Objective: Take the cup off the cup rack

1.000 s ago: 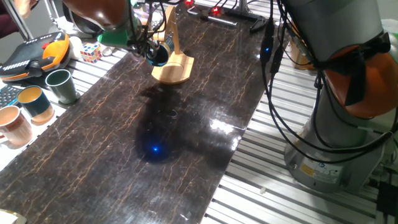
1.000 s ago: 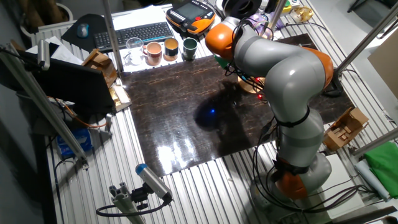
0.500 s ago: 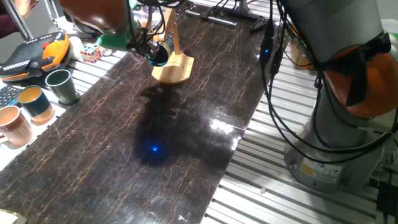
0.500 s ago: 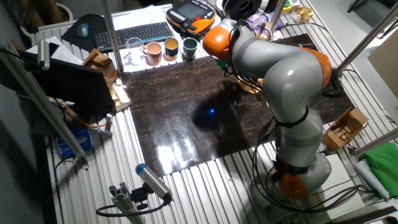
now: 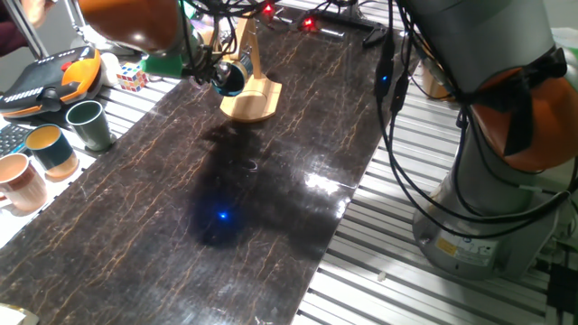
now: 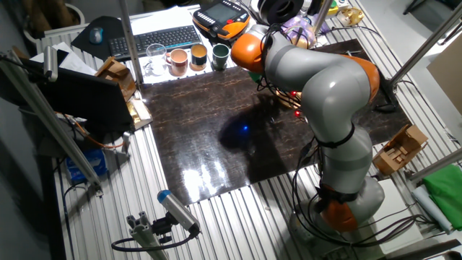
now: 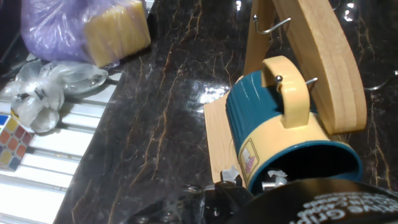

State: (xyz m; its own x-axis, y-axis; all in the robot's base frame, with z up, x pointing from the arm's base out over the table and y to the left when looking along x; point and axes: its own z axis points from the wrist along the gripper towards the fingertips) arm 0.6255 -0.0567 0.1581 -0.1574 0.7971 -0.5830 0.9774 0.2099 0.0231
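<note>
The cup (image 7: pixel 273 127) is dark teal with a tan band and a tan handle. It hangs tilted by its handle on a metal peg of the light wooden cup rack (image 7: pixel 323 56), mouth toward the hand camera. In the fixed view the cup (image 5: pixel 231 77) sits beside the rack's post, above the rack's base (image 5: pixel 253 101). My gripper (image 7: pixel 250 178) is at the cup's rim, with one fingertip outside the wall and one inside the mouth, not shut on it. In the fixed view the gripper (image 5: pixel 217 72) is just left of the rack. In the other fixed view my arm hides the cup.
A dark green mug (image 5: pixel 88 124), a teal mug with tan inside (image 5: pixel 52 149) and a pinkish mug (image 5: pixel 23 181) stand at the left edge. A Rubik's cube (image 5: pixel 132 77) and an orange pendant (image 5: pixel 54 77) lie behind them. A purple bag (image 7: pixel 87 28) lies near the rack.
My arm has shifted slightly, but my fingertips and the cup have stayed in place. The handle is still on the peg.
</note>
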